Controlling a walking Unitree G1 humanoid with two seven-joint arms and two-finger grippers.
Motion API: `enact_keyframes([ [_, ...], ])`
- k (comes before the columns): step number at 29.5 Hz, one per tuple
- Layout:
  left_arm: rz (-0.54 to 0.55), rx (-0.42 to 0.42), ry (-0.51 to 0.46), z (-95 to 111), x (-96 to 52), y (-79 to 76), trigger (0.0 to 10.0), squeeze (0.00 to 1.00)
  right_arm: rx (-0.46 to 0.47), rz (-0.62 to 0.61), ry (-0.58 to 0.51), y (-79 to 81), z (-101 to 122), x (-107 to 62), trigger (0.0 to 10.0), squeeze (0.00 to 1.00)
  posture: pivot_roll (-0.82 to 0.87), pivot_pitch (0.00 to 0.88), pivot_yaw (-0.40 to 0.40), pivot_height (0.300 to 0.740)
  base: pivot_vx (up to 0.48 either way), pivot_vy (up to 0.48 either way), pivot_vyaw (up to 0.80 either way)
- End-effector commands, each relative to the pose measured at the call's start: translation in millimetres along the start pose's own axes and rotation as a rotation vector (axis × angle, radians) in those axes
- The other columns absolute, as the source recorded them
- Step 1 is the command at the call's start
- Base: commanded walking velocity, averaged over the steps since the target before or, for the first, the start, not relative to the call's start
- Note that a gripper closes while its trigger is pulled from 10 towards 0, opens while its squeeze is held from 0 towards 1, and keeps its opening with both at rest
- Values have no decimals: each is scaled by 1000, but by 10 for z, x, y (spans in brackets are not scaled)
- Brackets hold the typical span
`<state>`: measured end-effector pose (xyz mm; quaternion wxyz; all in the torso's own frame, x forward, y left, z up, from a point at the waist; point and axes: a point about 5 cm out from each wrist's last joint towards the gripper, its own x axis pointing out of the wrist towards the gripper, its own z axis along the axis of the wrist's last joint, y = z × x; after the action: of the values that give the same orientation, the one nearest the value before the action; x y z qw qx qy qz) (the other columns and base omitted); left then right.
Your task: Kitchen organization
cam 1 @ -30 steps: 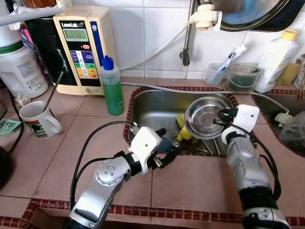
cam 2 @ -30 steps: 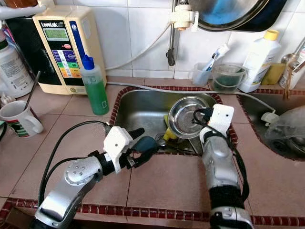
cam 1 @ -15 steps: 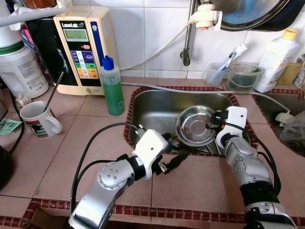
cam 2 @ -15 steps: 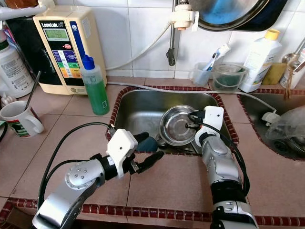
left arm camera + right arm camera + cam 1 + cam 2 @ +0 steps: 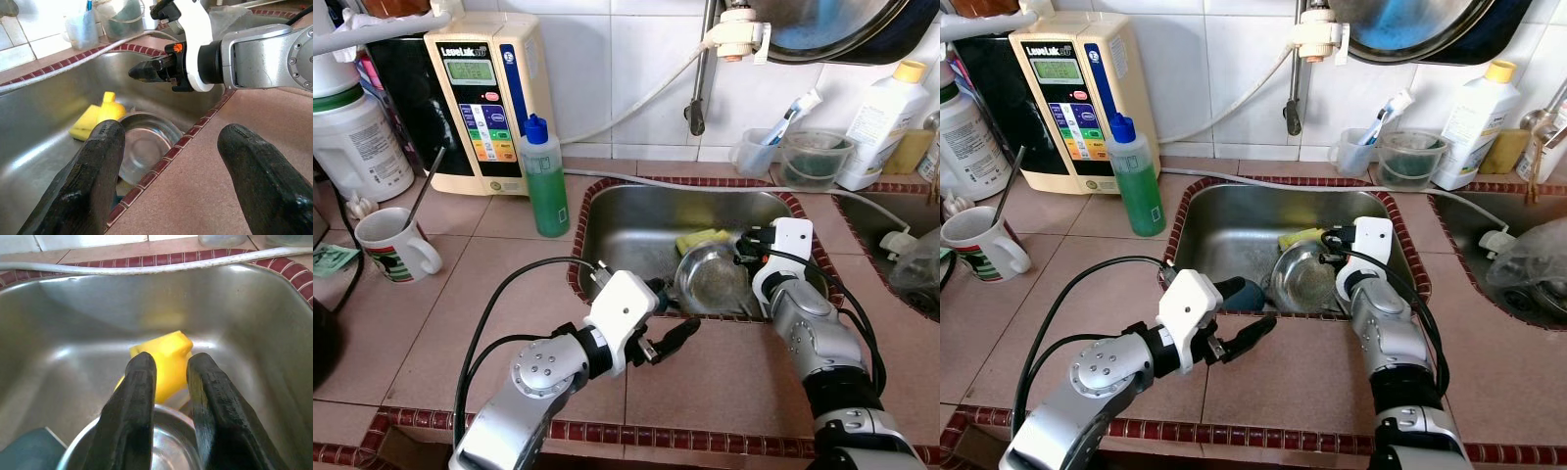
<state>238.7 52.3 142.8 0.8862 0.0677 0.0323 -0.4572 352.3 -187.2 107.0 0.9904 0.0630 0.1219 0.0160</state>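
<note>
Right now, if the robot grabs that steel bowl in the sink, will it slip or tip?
Probably slippery: the bowl is smooth, shiny metal, and the sink around it may be wet. It looks thin, so likely light and stiff. It seems to lean against the sink's near wall, so a push from the right gripper could well rock or slide it.

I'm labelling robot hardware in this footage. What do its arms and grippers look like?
Both arms are silver metal with round bolted joints and loose black cables. Each wrist carries a white block housing; an orange mark shows on the right one's. The left gripper and right gripper each have two long, matte black fingers.
</note>
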Motion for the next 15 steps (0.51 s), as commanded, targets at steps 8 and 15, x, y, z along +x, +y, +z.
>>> enact_keyframes([
  [8,41,29,-6,63,1,120,10000,0,27,0,-54,60,97,38,10000,1000,64,0,44,740,0,0,0],
  [15,205,37,-7,28,42,441,10000,0,-46,49,-225,240,224,-25,10000,1000,70,0,31,740,0,0,0],
])
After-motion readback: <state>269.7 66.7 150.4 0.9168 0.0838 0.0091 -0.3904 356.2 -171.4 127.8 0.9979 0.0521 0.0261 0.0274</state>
